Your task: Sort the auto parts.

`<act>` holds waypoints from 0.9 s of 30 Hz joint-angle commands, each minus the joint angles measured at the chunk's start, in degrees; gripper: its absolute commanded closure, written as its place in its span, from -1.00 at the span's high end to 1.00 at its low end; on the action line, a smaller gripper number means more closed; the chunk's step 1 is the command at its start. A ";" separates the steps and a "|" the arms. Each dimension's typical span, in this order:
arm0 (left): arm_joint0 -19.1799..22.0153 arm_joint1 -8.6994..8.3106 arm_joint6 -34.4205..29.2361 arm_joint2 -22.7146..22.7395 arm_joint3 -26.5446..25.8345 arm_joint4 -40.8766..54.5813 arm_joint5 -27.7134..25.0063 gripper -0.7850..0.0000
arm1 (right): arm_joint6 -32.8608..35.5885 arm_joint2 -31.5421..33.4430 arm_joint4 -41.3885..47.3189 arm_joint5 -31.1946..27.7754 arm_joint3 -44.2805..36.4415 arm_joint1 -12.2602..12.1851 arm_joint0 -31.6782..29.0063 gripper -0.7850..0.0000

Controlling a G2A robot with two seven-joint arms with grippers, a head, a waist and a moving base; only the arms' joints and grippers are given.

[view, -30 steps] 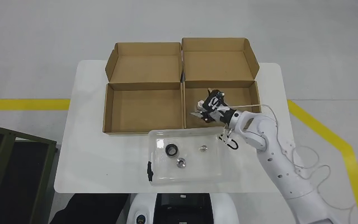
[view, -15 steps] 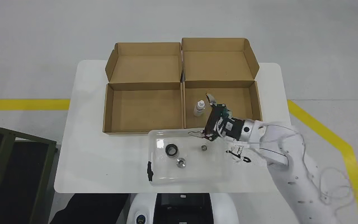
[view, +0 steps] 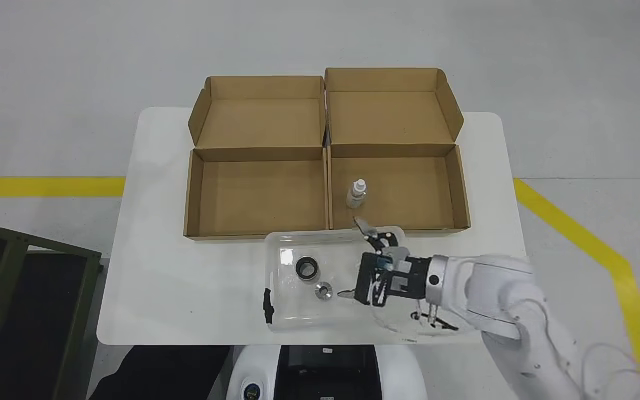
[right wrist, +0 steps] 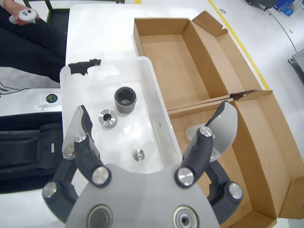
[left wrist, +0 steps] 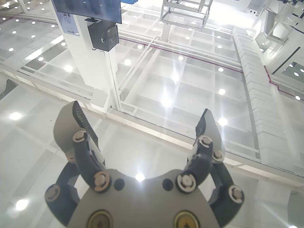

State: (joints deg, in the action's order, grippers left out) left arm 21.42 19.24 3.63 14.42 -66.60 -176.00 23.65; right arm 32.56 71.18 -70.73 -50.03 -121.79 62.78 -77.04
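Observation:
My right gripper (view: pixel 357 262) hangs open over the clear plastic tray (view: pixel 300 237), with nothing between its fingers. In the right wrist view this gripper (right wrist: pixel 154 112) is above a black bushing (right wrist: pixel 125 99), a silver ring (right wrist: pixel 107 118) and a small silver nut (right wrist: pixel 139 154) on the tray floor. The top view shows the bushing (view: pixel 307 267) and the ring (view: pixel 323 291) left of the gripper. A white bottle (view: pixel 356 192) stands upright in the right cardboard box (view: pixel 420 195). The left cardboard box (view: pixel 255 195) holds nothing. My left gripper (left wrist: pixel 142 117) is open, pointing up at a ceiling.
A black torn piece (view: pixel 268 305) sits at the tray's left near corner. Both boxes have raised flaps (view: pixel 390 105) at the far side. White table (view: pixel 150 250) lies bare left of the tray and boxes.
The right gripper let go of the white bottle in the right box, then drew back toward the near edge and now hangs over the tray.

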 commanded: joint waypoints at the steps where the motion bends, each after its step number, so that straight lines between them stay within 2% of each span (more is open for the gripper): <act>1: 0.00 0.00 0.00 0.00 0.00 0.00 0.00 1.00 | 0.44 -0.10 -1.09 0.07 0.71 -0.16 -0.52 1.00; 15: 0.00 0.00 0.00 0.00 0.00 0.00 0.00 1.00 | 4.64 -0.83 -6.36 0.01 3.44 -1.21 -2.86 1.00; 24: 0.00 0.00 0.00 0.00 0.00 0.00 0.00 1.00 | 6.57 -2.01 -6.77 1.45 5.15 -1.50 -2.68 1.00; 25: 0.00 0.00 0.00 0.00 0.00 0.00 0.00 1.00 | 6.75 -2.17 -6.68 1.66 5.53 -1.51 -2.52 0.91; 27: 0.00 0.00 0.00 0.00 0.00 0.00 0.00 1.00 | 7.23 -2.61 -6.69 1.95 6.12 -1.52 -2.05 0.57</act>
State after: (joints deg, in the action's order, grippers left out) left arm 21.42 19.24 3.63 14.42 -66.60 -176.00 23.65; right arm 39.61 68.80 -77.45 -48.21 -115.97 61.26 -79.34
